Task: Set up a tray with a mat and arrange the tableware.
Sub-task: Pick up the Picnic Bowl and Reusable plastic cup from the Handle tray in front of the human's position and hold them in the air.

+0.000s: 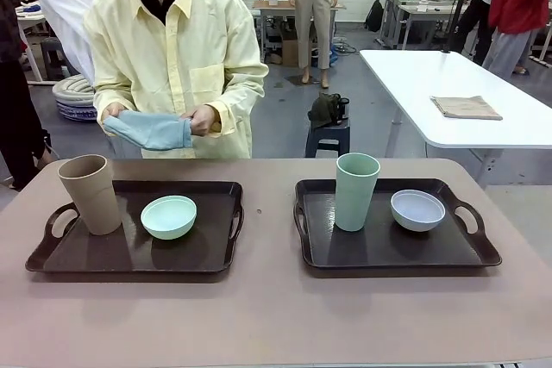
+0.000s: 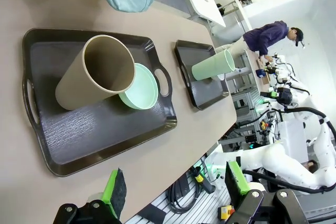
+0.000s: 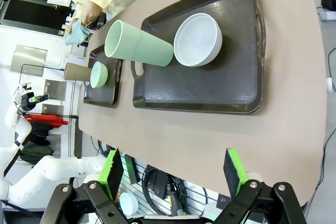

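Note:
Two dark trays lie on the brown table. The left tray (image 1: 207, 252) carries a tan tumbler (image 1: 90, 194) and a mint bowl (image 1: 168, 216). On the right tray (image 1: 388, 252) stand a sage green tumbler (image 1: 356, 191) and a pale blue-white bowl (image 1: 417, 209). Behind the left tray a person in a yellow shirt holds a folded blue mat (image 1: 151, 131) in both hands. My left gripper (image 2: 177, 187) hangs open off the table's near edge, facing the left tray (image 2: 94, 135). My right gripper (image 3: 173, 171) is open too, short of the right tray (image 3: 210, 87).
Bare tabletop (image 1: 267, 299) runs between and in front of the trays. Behind the table at the right stands a white table (image 1: 448, 84) with a folded tan cloth (image 1: 466, 107), and a black stool (image 1: 328, 131) sits beside it.

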Controlling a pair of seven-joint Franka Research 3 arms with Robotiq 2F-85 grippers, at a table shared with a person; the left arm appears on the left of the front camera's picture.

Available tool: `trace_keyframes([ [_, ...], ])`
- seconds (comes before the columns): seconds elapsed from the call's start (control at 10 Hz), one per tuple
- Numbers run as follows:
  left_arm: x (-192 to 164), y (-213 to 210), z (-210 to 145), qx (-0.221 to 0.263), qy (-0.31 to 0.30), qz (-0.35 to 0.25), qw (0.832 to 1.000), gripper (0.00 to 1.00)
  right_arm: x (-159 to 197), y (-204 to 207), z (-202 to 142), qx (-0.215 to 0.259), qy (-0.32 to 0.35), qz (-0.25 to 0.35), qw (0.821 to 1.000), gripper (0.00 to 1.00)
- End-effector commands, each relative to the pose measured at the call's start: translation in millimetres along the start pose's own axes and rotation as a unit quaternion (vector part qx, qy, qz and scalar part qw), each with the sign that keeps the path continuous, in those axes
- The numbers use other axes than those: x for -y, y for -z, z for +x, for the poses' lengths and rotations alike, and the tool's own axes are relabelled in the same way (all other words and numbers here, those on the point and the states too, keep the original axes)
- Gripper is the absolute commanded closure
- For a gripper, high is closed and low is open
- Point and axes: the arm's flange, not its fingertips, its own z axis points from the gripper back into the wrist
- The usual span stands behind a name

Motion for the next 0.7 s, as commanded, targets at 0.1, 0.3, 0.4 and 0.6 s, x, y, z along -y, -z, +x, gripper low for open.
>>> trace_keyframes([
  [0.1, -2, -1, 2, 0.007, 0.01, -0.009, 1.0, 0.0, 2, -1, 2, 0.003, -0.006, 0.011, 1.0, 0.0],
  [0.3, -2, -1, 2, 0.007, 0.01, -0.009, 1.0, 0.0, 2, -1, 2, 0.003, -0.006, 0.011, 1.0, 0.0],
  [0.4, -2, -1, 2, 0.007, 0.01, -0.009, 1.0, 0.0, 2, -1, 2, 0.003, -0.006, 0.011, 1.0, 0.0],
  [0.6, 0, 0, 0, -0.001, 0.0, -0.001, 1.0, 0.0, -15, 1, 4, -0.009, -0.011, -0.004, 1.0, 0.0],
])
